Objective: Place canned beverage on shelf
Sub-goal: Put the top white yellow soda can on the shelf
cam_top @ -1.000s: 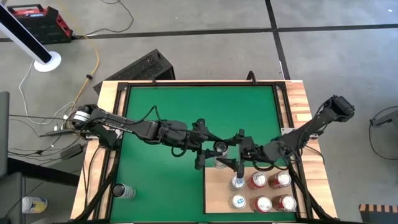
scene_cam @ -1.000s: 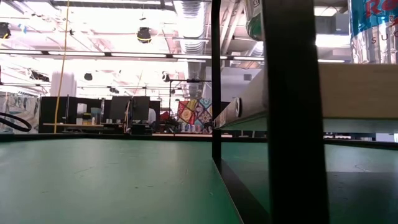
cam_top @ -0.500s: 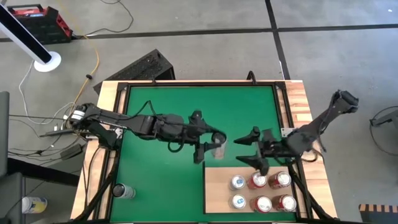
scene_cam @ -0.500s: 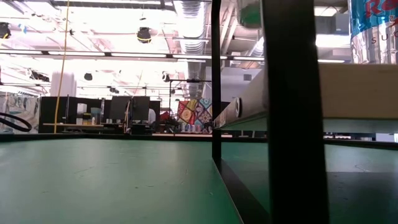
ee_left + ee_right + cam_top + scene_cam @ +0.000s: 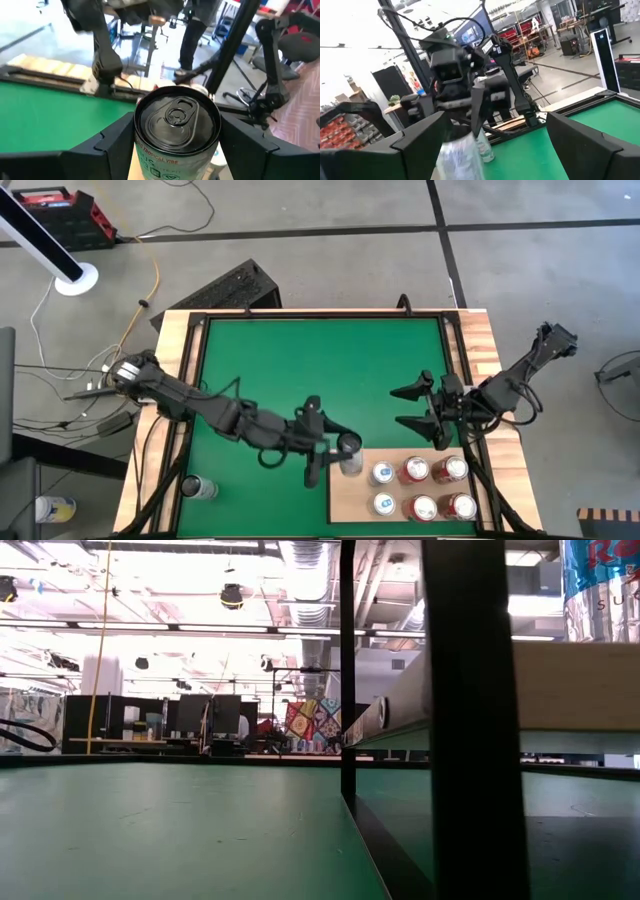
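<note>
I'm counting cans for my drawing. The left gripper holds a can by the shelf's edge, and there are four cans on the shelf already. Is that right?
Not quite. The high view shows six cans on the shelf, not four. The left gripper does hold a can by the shelf's edge.

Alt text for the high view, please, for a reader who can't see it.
From above: the left hand holds an upright can at the left edge of the pale wooden shelf, where six cans stand in two rows. The open right hand hovers over the green mat; another can stands at the table's near-left corner.
</note>
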